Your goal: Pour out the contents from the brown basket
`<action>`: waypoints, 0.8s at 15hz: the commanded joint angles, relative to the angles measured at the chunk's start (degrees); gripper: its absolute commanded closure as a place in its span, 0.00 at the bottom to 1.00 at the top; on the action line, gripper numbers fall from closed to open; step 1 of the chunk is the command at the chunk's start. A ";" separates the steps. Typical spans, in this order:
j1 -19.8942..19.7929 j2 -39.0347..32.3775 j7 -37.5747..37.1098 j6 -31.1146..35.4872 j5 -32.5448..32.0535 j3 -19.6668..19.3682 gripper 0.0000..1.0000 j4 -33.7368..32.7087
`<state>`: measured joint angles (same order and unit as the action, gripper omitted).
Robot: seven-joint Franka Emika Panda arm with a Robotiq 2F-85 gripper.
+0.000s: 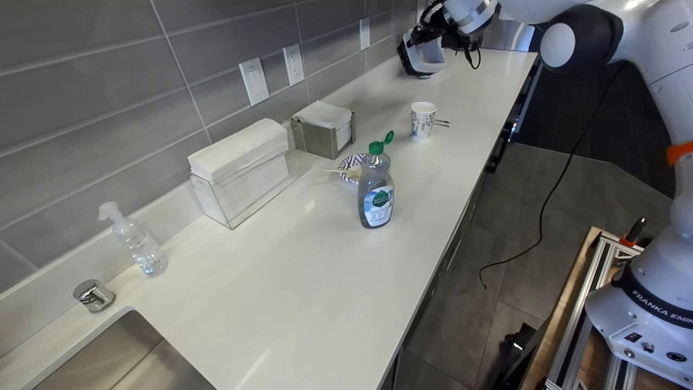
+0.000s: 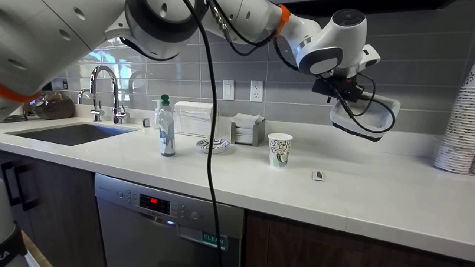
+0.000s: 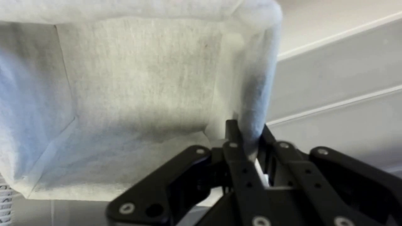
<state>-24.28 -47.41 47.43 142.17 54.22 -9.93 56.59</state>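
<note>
The brown basket (image 1: 427, 57) is in the air, tilted, above the far part of the counter. Its outer side and underside are dark, and a whitish cloth lining covers its inside. It also shows in an exterior view (image 2: 371, 118), behind the arm's cables. In the wrist view the inside of the basket (image 3: 141, 69) faces the camera, and I see only lining in it. My gripper (image 3: 248, 133) is shut on the basket's lined side wall, one finger inside and one outside. A small flat packet (image 2: 318, 175) lies on the counter, lower than the basket and nearer the front edge.
On the counter (image 1: 303, 303) stand a patterned paper cup (image 2: 279, 150), a dish soap bottle (image 1: 376, 189), a patterned bowl (image 2: 213, 144), a grey napkin box (image 1: 316, 138), a clear towel holder (image 1: 243, 179) and a spray bottle (image 1: 141, 246). Stacked cups (image 2: 458, 129) stand beyond the basket. A tiled wall (image 2: 426, 85) is behind.
</note>
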 commanded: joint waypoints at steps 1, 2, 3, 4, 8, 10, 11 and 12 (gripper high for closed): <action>3.11 7.64 -3.77 -7.82 -6.31 -3.95 0.96 10.40; 3.74 8.53 -4.60 -10.17 -8.16 -4.86 0.96 11.39; 4.74 9.14 -5.73 -11.65 -10.74 -6.32 0.96 12.19; 5.18 9.90 -6.15 -14.23 -12.70 -7.05 0.96 12.87; 7.13 10.56 -4.44 -19.48 -19.66 -9.22 0.96 14.36; 7.73 10.18 -4.25 -20.26 -22.11 -9.85 0.96 14.73; 7.82 9.92 -4.47 -20.65 -23.00 -10.00 0.96 14.94; 7.83 9.83 -4.42 -21.01 -23.72 -10.05 0.96 15.24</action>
<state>-17.71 -38.90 42.87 123.17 33.64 -18.57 68.91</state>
